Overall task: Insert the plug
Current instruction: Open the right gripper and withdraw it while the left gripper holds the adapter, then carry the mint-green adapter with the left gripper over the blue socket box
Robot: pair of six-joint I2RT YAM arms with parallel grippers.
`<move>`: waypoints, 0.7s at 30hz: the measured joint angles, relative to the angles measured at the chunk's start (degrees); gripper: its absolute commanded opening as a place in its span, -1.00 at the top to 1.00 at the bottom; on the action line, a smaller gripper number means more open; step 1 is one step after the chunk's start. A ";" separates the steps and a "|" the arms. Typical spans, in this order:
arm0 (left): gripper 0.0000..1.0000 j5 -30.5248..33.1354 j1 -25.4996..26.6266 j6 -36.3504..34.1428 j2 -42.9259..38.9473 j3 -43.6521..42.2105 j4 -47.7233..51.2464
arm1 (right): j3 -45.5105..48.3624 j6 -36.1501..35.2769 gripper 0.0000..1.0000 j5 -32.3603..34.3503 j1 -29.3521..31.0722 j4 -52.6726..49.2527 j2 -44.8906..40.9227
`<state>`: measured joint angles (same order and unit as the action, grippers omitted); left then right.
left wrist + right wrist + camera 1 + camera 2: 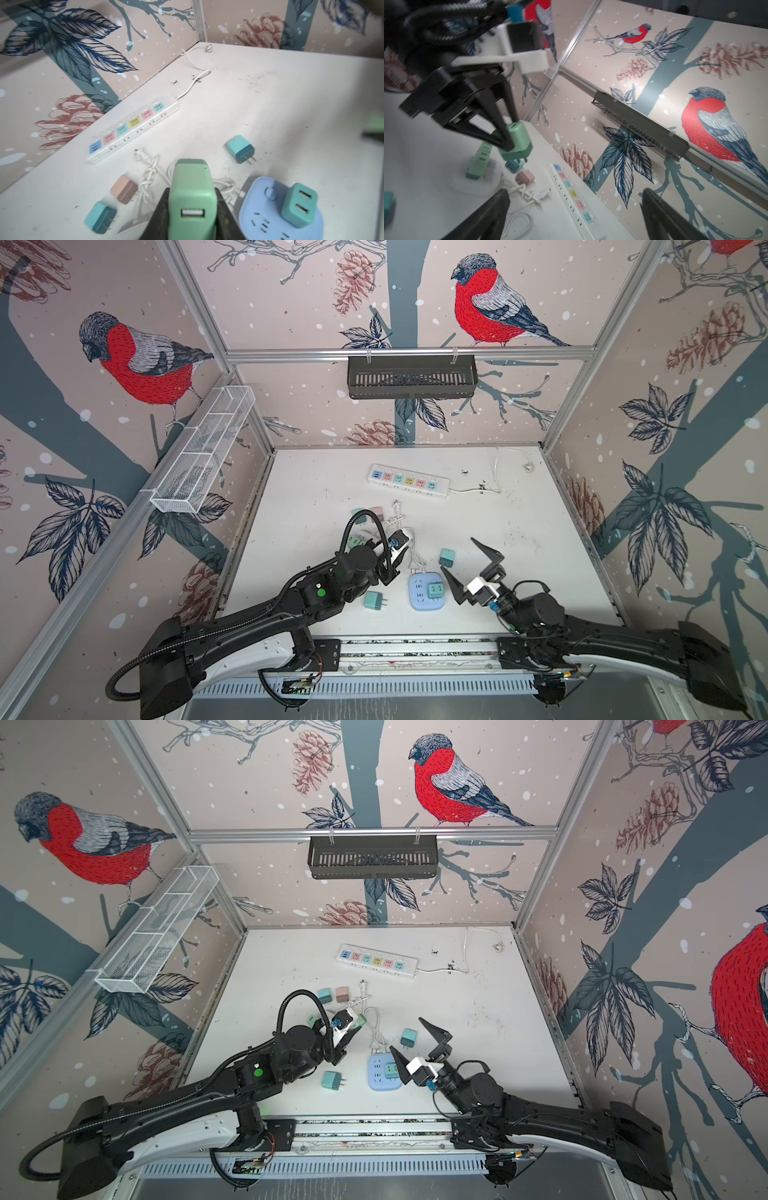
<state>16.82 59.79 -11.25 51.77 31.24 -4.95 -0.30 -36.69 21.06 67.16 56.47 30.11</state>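
- Two arms share a white table (519, 531). Furthest left, the left gripper (192, 193) is pinched tight on a mint-green USB charger plug (191, 176). Its fingers sit on the plug's two flat sides, so the prongs at the far end stay bare for a socket.
- That plug hangs clear of the table over the knotted white cable (148, 176), left of and beyond the blue hub. The right wrist view shows its prongs pointing more forward than down, which does not yet suit a straight drop into a face-up outlet.
- Near the left arm's wrist a loose teal charger (375, 600) lies on its side; I judge it a spare.
- Behind, mid-table, a pastel power strip (408, 480) lies face-up with every outlet free.
- Next comes the square blue socket hub (417, 601), flat and face-up. A teal two-port adapter (435, 588) is already seated in it, with open slots beside.
- Another teal charger (446, 558) lies just beyond the hub.
- Rightmost, the right gripper (457, 553) is spread wide and empty, hovering just right of the hub. It is likely kept back to leave the approach open.
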 measured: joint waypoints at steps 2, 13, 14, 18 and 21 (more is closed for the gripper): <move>1.00 1.46 0.09 -2.19 0.31 1.01 2.84 | 0.00 5.07 -0.99 -1.03 -4.87 -1.60 -6.88; 1.00 1.22 1.14 -5.22 13.97 12.00 15.65 | 0.00 37.81 -0.99 -2.03 -32.87 -15.43 -28.72; 1.00 1.18 1.18 -5.25 15.08 13.09 17.07 | 0.00 39.95 -0.99 -3.06 -35.08 -16.65 -28.55; 1.00 -0.20 1.40 -5.70 16.98 14.14 20.24 | 0.00 46.12 -0.99 -8.35 -40.09 -18.08 -24.87; 1.00 -3.61 1.55 -6.82 17.38 14.12 22.23 | 0.00 48.78 -0.99 -11.96 -41.55 -18.58 -20.26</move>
<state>13.21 61.34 -18.06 69.14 45.36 17.28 -0.30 12.10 9.10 25.61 37.89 9.85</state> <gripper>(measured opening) 0.289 0.995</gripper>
